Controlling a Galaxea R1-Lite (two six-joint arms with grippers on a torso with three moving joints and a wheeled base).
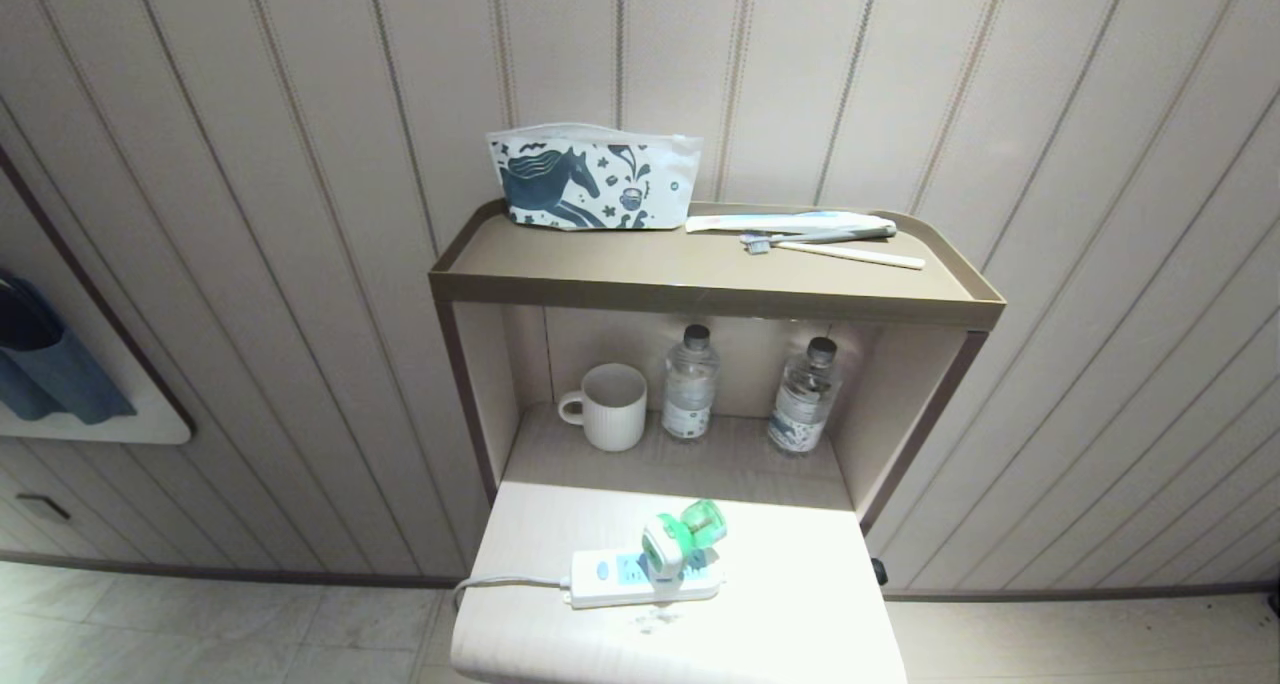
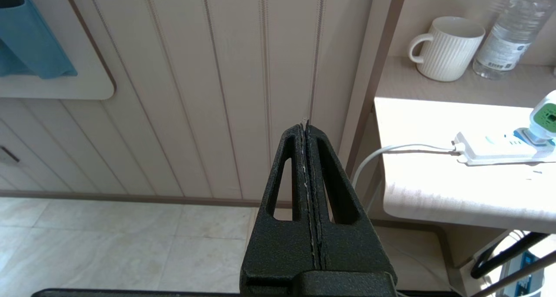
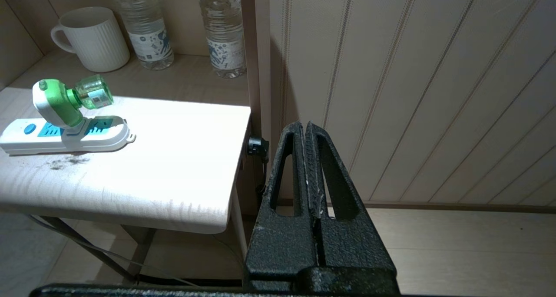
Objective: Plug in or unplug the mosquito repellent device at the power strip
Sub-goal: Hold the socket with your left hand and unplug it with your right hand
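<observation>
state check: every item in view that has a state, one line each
mosquito repellent device: plugged into the strip's middle socket, bottle tilted up
power strip: flat on the table, end sockets free
mug: upright on the lower shelf
water bottles: two, upright, capped
pouch: upright against the wall, appears zipped
toothbrush: lying flat on the top shelf
left gripper: shut, empty
right gripper: shut, empty
</observation>
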